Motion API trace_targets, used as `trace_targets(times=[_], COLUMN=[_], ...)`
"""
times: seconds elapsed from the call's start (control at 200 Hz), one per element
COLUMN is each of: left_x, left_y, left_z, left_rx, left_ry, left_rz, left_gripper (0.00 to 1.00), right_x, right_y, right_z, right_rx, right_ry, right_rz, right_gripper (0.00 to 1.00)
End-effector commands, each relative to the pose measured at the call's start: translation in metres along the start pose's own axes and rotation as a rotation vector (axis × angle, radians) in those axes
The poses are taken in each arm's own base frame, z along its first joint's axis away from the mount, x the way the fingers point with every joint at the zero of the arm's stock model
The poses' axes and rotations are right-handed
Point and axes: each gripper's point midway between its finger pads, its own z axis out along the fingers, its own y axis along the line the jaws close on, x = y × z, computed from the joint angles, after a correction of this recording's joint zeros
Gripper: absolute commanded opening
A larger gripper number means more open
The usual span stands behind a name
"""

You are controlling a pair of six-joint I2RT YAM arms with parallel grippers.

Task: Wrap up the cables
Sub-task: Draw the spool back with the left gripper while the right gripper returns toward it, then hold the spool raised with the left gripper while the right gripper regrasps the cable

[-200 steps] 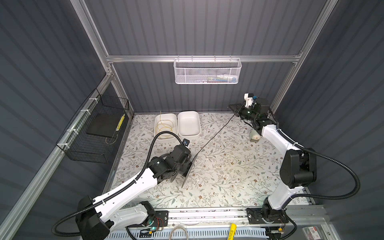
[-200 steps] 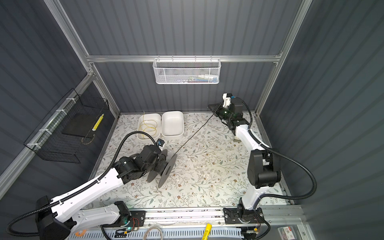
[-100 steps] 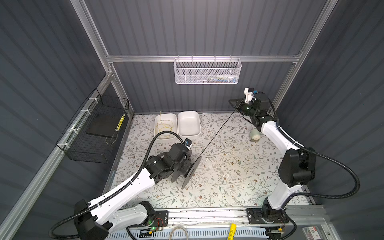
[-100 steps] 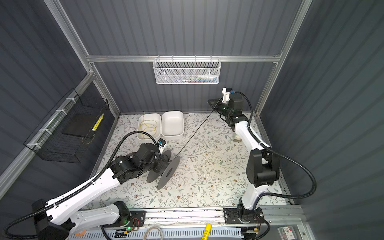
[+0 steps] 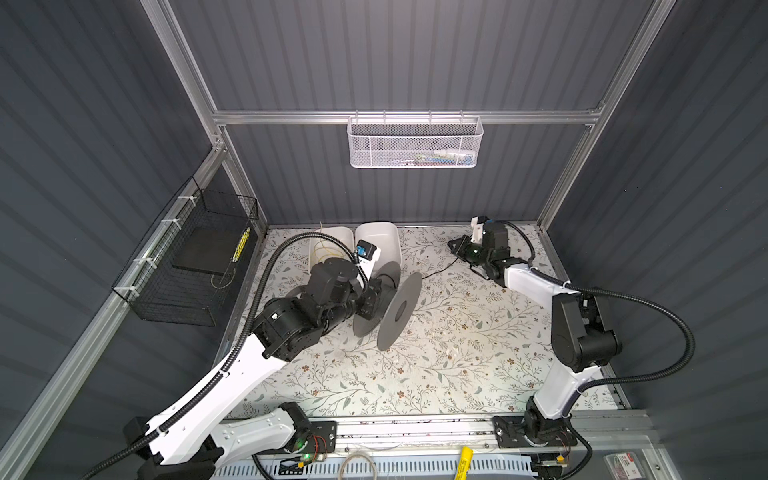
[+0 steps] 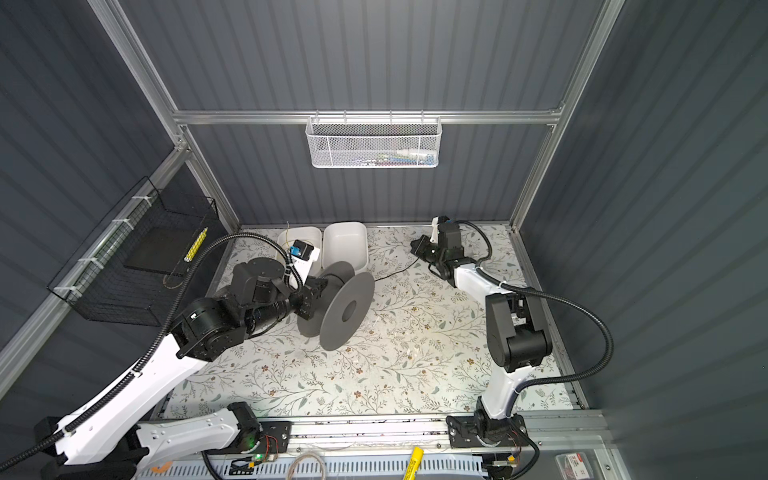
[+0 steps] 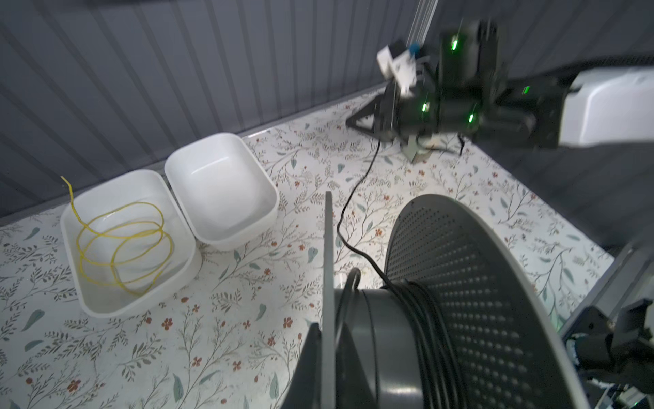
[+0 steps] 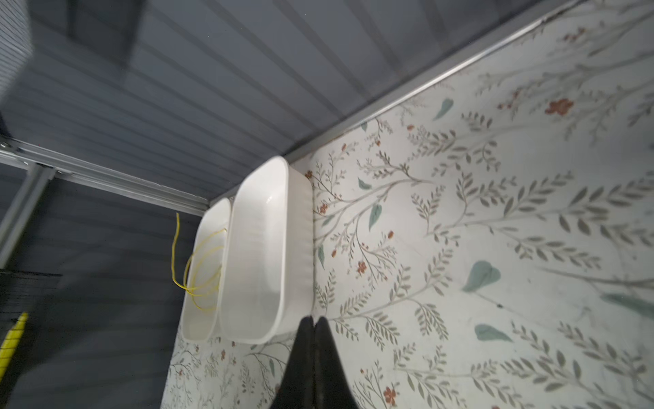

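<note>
A grey spool (image 5: 399, 311) (image 6: 347, 309) is held on edge well above the floral table. My left gripper (image 5: 370, 303) (image 7: 327, 340) is shut on its near flange. Several turns of the black cable (image 7: 421, 318) lie around the hub. From there the cable (image 5: 440, 270) (image 6: 395, 270) (image 7: 350, 198) trails slack over the table toward my right gripper (image 5: 455, 245) (image 6: 417, 246) (image 7: 350, 122), which is low near the back wall. Its jaws are pressed together in the right wrist view (image 8: 314, 320); the cable is hidden there.
Two white bins stand at the back, right behind the spool: an empty bin (image 5: 380, 241) (image 7: 170, 166) and a bin (image 7: 67, 219) with a yellow wire coil (image 7: 120, 244). A black wire basket (image 5: 187, 266) hangs on the left wall, a white mesh basket (image 5: 415, 143) on the back wall.
The right gripper has come down and leftward toward the spool, and the once taut cable now lies slack. The left arm has lifted the spool higher.
</note>
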Motion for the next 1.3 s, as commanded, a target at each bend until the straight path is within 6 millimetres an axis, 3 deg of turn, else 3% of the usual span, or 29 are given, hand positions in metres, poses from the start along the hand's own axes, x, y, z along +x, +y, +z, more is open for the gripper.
trace_targets(times=[0.0, 0.17, 0.45, 0.795, 0.89, 1.146, 1.296], left_x=[-0.063, -0.106, -0.150, -0.164, -0.166, -0.172, -0.173], left_y=[0.001, -0.004, -0.010, -0.011, -0.010, -0.007, -0.007], left_z=[-0.019, -0.029, -0.051, -0.046, -0.044, -0.046, -0.050], left_rx=[-0.010, -0.010, 0.011, -0.011, -0.024, -0.047, -0.048], left_ry=[-0.185, -0.249, -0.370, -0.396, -0.399, -0.407, -0.412], left_rz=[-0.040, 0.021, 0.052, 0.086, 0.094, 0.121, 0.124], left_gripper=[0.00, 0.00, 0.00, 0.00, 0.00, 0.00, 0.00], right_x=[0.002, 0.029, 0.074, 0.084, 0.091, 0.116, 0.127], right_y=[0.020, 0.026, 0.038, 0.048, 0.048, 0.020, -0.008], right_z=[-0.008, -0.006, -0.006, -0.013, -0.013, -0.023, -0.036], right_rx=[-0.036, -0.078, -0.161, -0.229, -0.239, -0.154, -0.024], right_ry=[-0.062, 0.003, 0.123, 0.161, 0.187, 0.246, 0.280], right_rz=[-0.021, 0.023, 0.067, 0.107, 0.115, 0.050, -0.039], right_gripper=[0.00, 0.08, 0.17, 0.24, 0.35, 0.53, 0.61])
